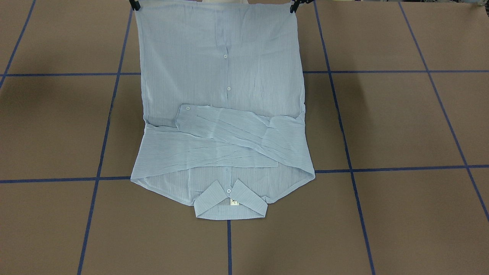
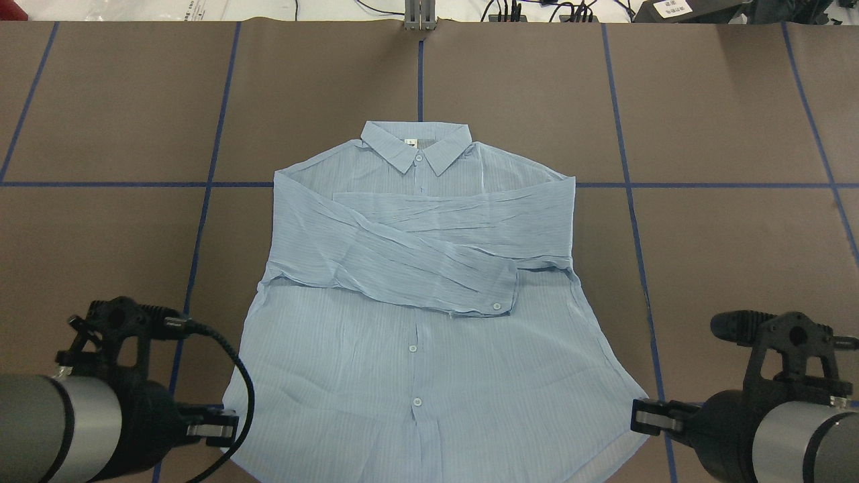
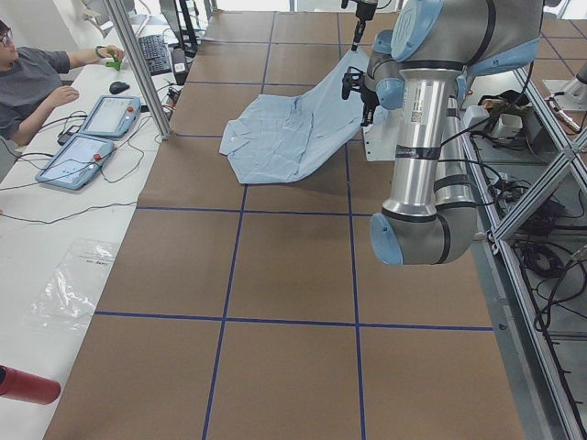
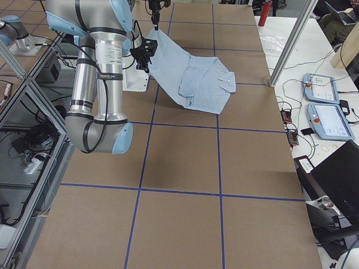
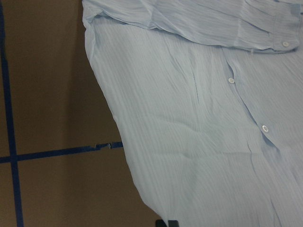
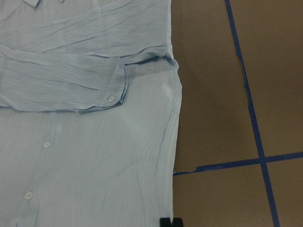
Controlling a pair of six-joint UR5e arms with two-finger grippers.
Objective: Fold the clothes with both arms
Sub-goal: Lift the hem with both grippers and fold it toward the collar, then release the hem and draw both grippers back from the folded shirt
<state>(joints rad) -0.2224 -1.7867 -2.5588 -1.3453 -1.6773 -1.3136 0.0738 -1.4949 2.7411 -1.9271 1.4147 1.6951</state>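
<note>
Brown taped tabletop [image 1: 382, 122]; the pale-blue shirt [image 1: 221, 76] seems light, limp, prone to sagging. At the robot's edge, the left gripper [image 1: 294, 7] and right gripper [image 1: 134, 4] each pinch a hem corner, sensible holds.

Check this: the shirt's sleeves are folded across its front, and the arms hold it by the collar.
Not the collar: the left gripper and right gripper hold the shirt by its bottom corners, as the front-facing view shows.
</note>
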